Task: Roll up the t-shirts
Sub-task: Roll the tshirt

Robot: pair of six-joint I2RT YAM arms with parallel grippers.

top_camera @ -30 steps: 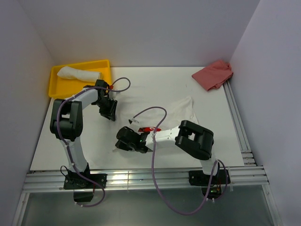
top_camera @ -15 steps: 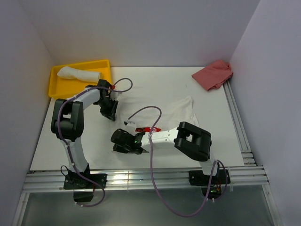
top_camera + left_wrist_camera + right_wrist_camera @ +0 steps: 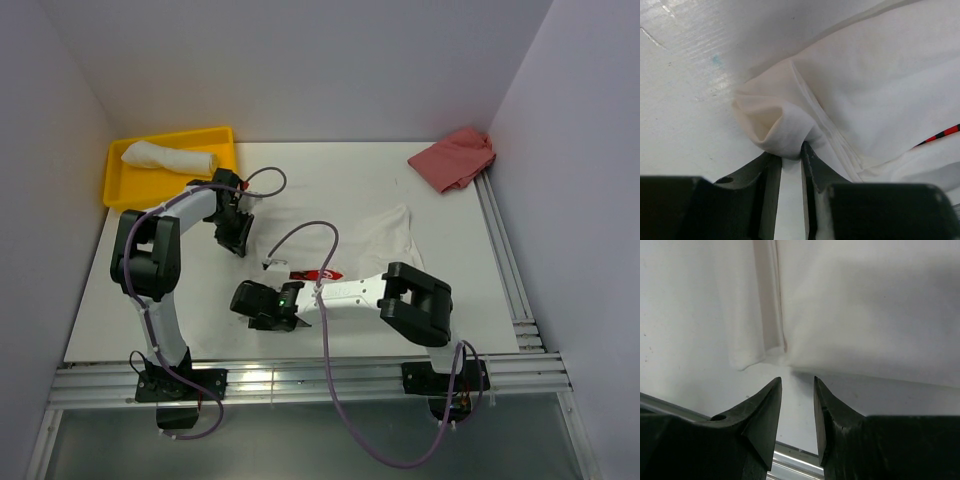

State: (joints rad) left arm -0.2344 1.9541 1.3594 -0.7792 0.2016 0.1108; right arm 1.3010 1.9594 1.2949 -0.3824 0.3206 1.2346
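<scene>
White bench (image 3: 330,170), boxed in by pale grey-lilac walls (image 3: 300,60) on three sides.

- At 10 o'clock on the bench, a yellow tray (image 3: 125,187) is seen; a rolled white t-shirt (image 3: 168,156) is laid inside it.
- At 2 o'clock, against the right wall, a pinkish-red cloth (image 3: 455,158) is bunched.
- A second white t-shirt (image 3: 385,235) is spread flat across the middle of the bench. Its red print (image 3: 322,274) is partly covered by the right arm.
- The left gripper (image 3: 235,240) is set at the 9 o'clock edge of the flat shirt. In the wrist view a bunched fold of its cloth (image 3: 785,132) is pinched between the nearly closed fingers (image 3: 771,175).
- The right gripper (image 3: 242,300) is held low at the shirt's 7 o'clock corner. Its fingers (image 3: 765,410) are parted by a narrow gap. Nothing is held, and only bare bench is seen between them. A hemmed shirt edge (image 3: 771,315) lies just past the tips at 12 o'clock, untouched.
</scene>
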